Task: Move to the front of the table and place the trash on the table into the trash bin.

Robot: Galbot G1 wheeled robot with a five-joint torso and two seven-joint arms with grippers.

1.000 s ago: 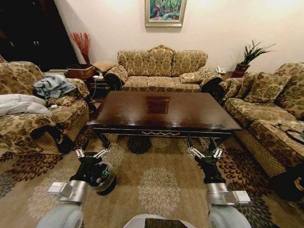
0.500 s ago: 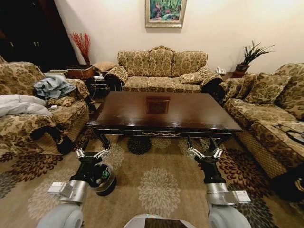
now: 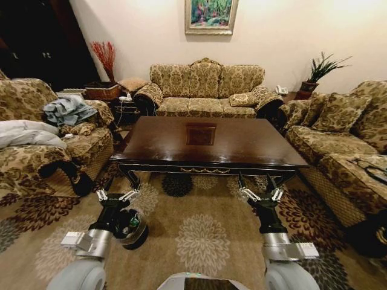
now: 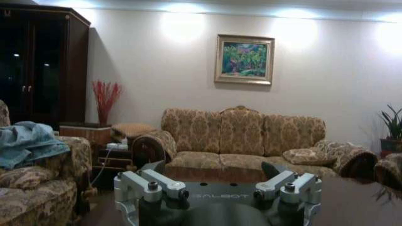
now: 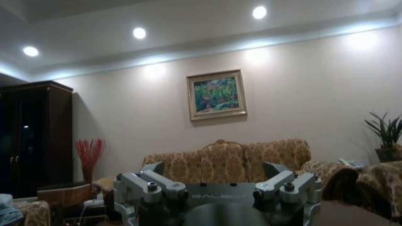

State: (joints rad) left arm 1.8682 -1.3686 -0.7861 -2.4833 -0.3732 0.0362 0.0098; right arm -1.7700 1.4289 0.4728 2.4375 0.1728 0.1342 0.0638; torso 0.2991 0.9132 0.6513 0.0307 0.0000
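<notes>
Two grippers hover low before the coffee table (image 3: 242,145) with fingers spread — the left gripper (image 3: 117,194) above the black trash bin (image 3: 134,232), the right gripper (image 3: 260,194) opposite.

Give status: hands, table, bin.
Both hands open, empty: left hand, right hand, near table's front edge. Table top bare. Trash bin under left arm, items inside.

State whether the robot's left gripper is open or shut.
Open: the left gripper has its fingers spread wide, nothing between them.
</notes>
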